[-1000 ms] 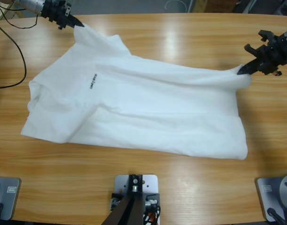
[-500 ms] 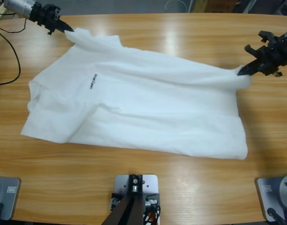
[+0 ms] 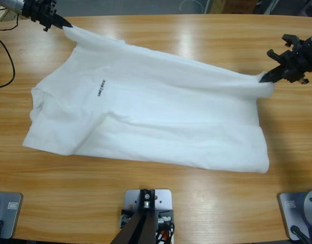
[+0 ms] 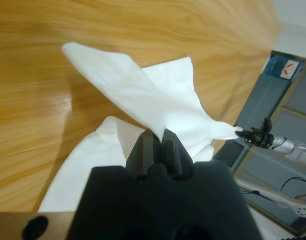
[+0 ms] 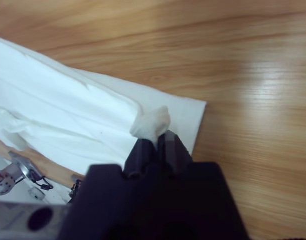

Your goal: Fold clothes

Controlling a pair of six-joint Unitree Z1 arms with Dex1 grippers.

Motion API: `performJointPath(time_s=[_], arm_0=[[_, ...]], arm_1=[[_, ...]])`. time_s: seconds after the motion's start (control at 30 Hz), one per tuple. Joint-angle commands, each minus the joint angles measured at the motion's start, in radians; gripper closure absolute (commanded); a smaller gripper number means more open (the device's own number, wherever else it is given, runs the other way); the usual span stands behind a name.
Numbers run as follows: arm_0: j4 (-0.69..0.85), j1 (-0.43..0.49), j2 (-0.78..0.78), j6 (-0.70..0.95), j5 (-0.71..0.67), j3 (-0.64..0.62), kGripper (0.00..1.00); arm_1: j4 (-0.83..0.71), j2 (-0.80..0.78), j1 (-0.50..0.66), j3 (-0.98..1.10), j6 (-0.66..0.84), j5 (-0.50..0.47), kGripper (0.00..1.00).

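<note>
Between two claws (image 3: pixel 64 25) (image 3: pixel 263 78) pinching it — T-shirt (image 3: pixel 145 117), long axis across the table (image 3: pixel 161 198).

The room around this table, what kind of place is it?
Probably a robotics lab: a long wooden table, loose black cables at its edge, and glass-panelled partitions behind it.

Both arms (image 3: pixel 28 7) (image 3: pixel 298 58) apart, jaws seemingly pinched.

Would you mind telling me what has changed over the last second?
The left gripper, shut on the T-shirt, pulled its pinched corner further toward the table's far left corner, stretching the far edge tauter. The right gripper stayed put, shut on its corner; the shirt's near edge did not move.
</note>
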Motion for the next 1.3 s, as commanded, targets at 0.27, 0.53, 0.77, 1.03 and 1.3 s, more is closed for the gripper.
performJointPath(time_s=[0.27, 0.53, 0.77, 1.03, 1.3], arm_0=[[0.165, 0.025, -0.094, 0.002, -0.051, -0.55, 1.0], [0.165, 0.025, -0.104, 0.002, -0.051, -0.539, 1.0], [0.165, 0.026, -0.132, 0.005, -0.06, -0.466, 1.0], [0.165, 0.042, -0.231, 0.081, -0.04, -0.138, 1.0], [0.16, 0.027, -0.241, 0.148, -0.02, 0.128, 1.0]], arm_1=[[0.12, -0.038, 0.034, -0.117, -0.005, -0.016, 1.0], [0.147, 0.016, 0.065, -0.216, -0.005, -0.038, 1.0], [0.148, 0.009, 0.07, -0.181, -0.007, -0.038, 1.0], [0.132, 0.003, 0.07, -0.114, -0.013, -0.034, 1.0], [0.137, 0.003, 0.072, -0.102, -0.015, -0.032, 1.0]])
